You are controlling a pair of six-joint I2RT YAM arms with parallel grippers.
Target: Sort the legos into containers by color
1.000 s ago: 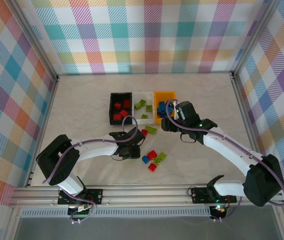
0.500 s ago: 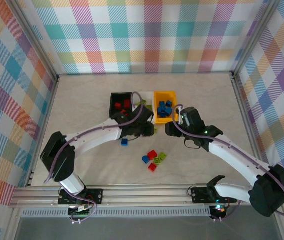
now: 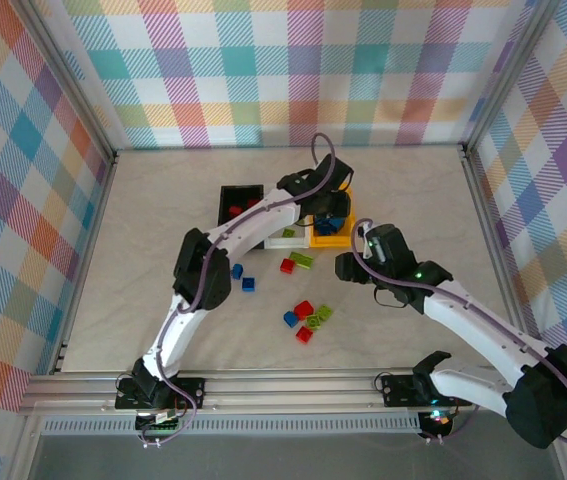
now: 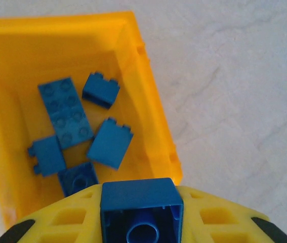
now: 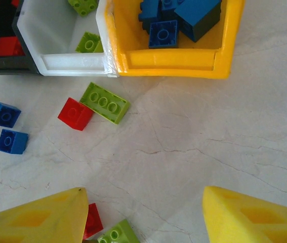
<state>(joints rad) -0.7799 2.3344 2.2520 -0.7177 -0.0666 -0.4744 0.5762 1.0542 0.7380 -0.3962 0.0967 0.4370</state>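
My left end effector [image 4: 141,225] clenched a glossy blue studded brick [image 4: 141,195] over the smooth orange-yellow bin [image 4: 151,106], near its middle. 5 blue bricks [image 4: 110,143] lay inside. Released there, the hard brick might bounce onto the marbled table [image 4: 234,76]. My right end effector [image 5: 143,215] hung open, empty.

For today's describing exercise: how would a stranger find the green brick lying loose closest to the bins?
On the table, find where the white bin meets the orange-yellow bin. Just on the arms' side of that joint lies the lime green brick. It is long with a line of studs, unlike the small red brick beside it.
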